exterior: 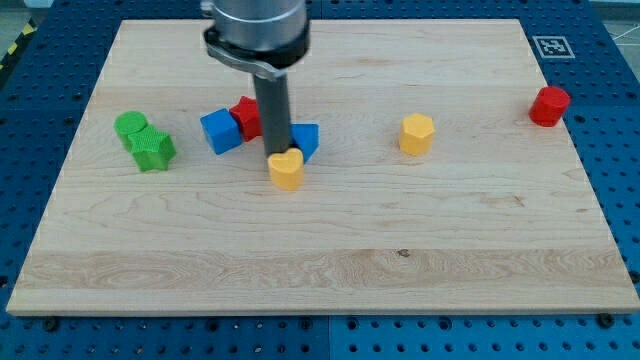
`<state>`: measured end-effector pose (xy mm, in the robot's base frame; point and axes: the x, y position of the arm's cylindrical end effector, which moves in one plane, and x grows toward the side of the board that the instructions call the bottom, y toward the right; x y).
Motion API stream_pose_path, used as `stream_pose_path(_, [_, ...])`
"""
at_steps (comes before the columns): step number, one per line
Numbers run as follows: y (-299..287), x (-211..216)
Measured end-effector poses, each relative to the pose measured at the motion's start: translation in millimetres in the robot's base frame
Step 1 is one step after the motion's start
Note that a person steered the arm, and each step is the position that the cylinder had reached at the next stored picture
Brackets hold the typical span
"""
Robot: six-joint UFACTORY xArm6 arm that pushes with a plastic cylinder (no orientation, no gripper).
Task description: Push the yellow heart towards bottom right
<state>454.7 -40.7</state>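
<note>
Camera view has the yellow heart (pixel 286 170) a little left of the board's middle, lying on the wooden board (pixel 330 270) with its lobes toward the view's top. My tip (pixel 277 153) comes down right at the heart's upper-left edge, touching it or as good as touching; the very end is hard to separate from the block's top face. I carry no claw at all, only this straight dark rod, so there is nothing to open, close or hold.

The relation that counts: the heart lies to the lower right of my tip, which is the way the task wants it sent. Judging from that, a push toward the view's bottom right should drive it along, and the board on that side looks free of blocks.

Close by, a blue block (pixel 305 140) sits just behind the heart on its upper right, partly hidden by my rod. A blue cube (pixel 221 131) and a red block (pixel 247 116) stand together to the upper left. Farther left are a green cylinder (pixel 130 126) and a green star-like block (pixel 152 149), touching. A yellow hexagonal block (pixel 417 134) sits to the right, and a red block near the right edge (pixel 549 105).

The only marking I see is a black-and-white fiducial tag (pixel 551 46) at the board's top right corner; no readable words.
</note>
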Motion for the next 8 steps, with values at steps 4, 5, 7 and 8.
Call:
stream_pose_path(4, [-18, 29])
stream_pose_path(5, [-31, 48])
stream_pose_path(7, [20, 56])
stream_pose_path(8, [62, 56])
